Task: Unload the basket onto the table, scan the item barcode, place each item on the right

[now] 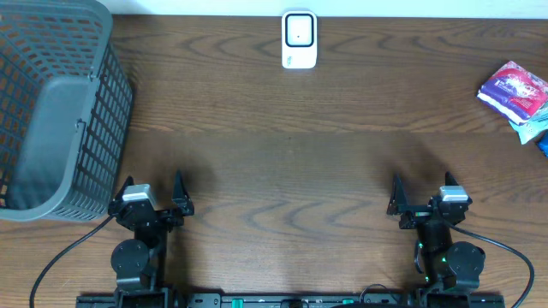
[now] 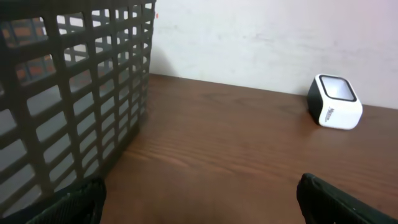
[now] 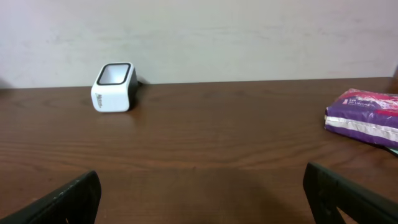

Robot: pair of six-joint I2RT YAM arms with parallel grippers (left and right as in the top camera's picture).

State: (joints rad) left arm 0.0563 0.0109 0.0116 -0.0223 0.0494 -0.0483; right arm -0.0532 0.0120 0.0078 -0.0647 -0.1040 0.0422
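The dark wood-grain bench (image 1: 291,162) carried a grey mesh basket (image 1: 51,111) at its left edge, a white barcode scanner (image 1: 299,39) at far centre, and a purple packet (image 1: 514,90) at far right, touching a blue item (image 1: 533,130).

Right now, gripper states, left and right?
Left gripper: open, holding nothing.
Right gripper: open, holding nothing.
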